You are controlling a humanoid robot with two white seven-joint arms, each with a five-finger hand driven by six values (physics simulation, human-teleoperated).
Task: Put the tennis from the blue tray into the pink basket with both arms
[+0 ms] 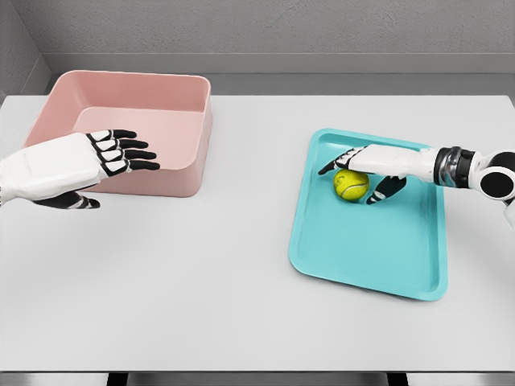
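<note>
Yellow-green tennis ball (351,185) with a pale curved seam, on the teal-blue tray (366,253), plain and unpatterned. Well left of the tray, a soft pink basket (173,173), same pink inside and out, a shade darker on the shadowed inner walls. Under both, a flat light grey table (225,297), no markings. Over the ball, the right hand (376,167): white shell, black fingertips and joints, with a black and dark grey banded wrist. Just in front of the basket, the left hand (80,167): white back, black fingers with white knuckle plates. Behind the table, a mottled grey wall (265,28).
</note>
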